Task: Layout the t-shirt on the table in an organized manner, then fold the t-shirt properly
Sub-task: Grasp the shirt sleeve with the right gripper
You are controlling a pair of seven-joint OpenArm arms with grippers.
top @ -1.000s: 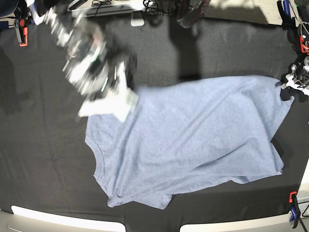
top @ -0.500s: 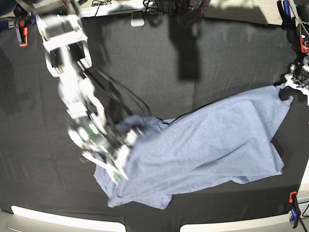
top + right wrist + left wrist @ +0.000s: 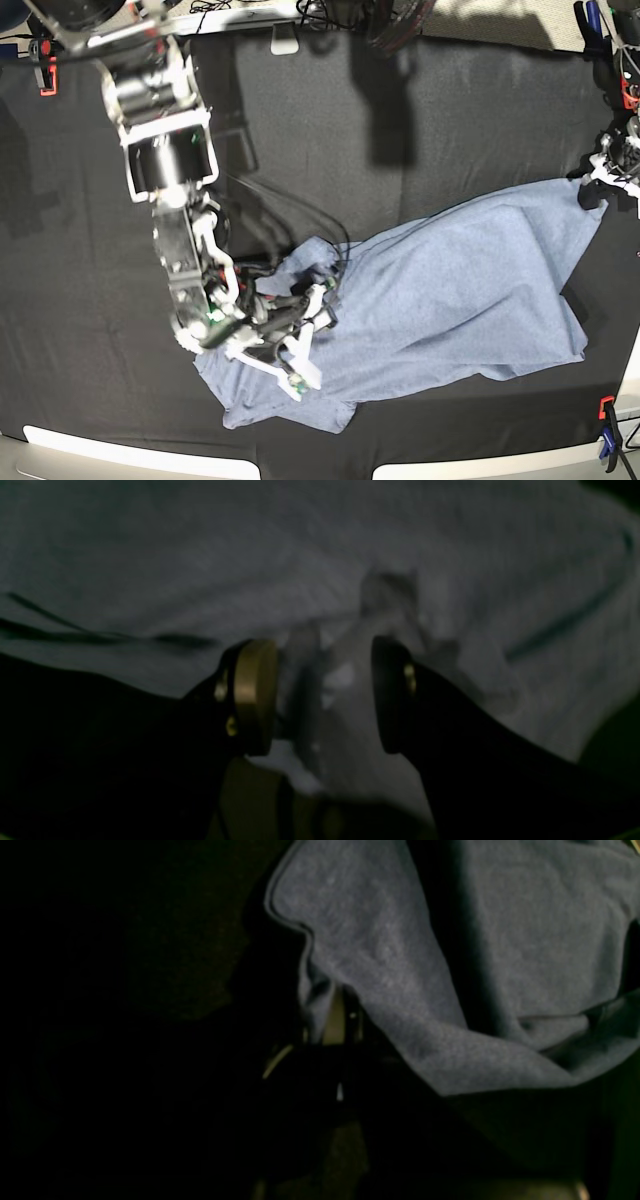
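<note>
The light blue-grey t-shirt [image 3: 450,290] lies crumpled on the black-covered table [image 3: 450,120], with its left part bunched and folded over towards the middle. No lettering shows. My right gripper [image 3: 310,335] is above that bunched part. In the right wrist view the right gripper [image 3: 322,697] has its jaws apart with a ridge of shirt fabric [image 3: 300,555] between them. My left gripper [image 3: 598,180] is at the shirt's far right corner. In the dark left wrist view the shirt [image 3: 400,940] drapes over the left gripper [image 3: 332,1032], with its edge running down into the jaws.
Orange-black clamps sit at the table's far left [image 3: 45,70], far right [image 3: 625,90] and near right [image 3: 607,420]. Cables and equipment [image 3: 230,15] line the back edge. White panels [image 3: 130,455] run along the front edge.
My right arm swung from the back left to the shirt's middle left, dragging the upper left part over itself. The shirt went from flat to bunched. The left gripper stayed.
</note>
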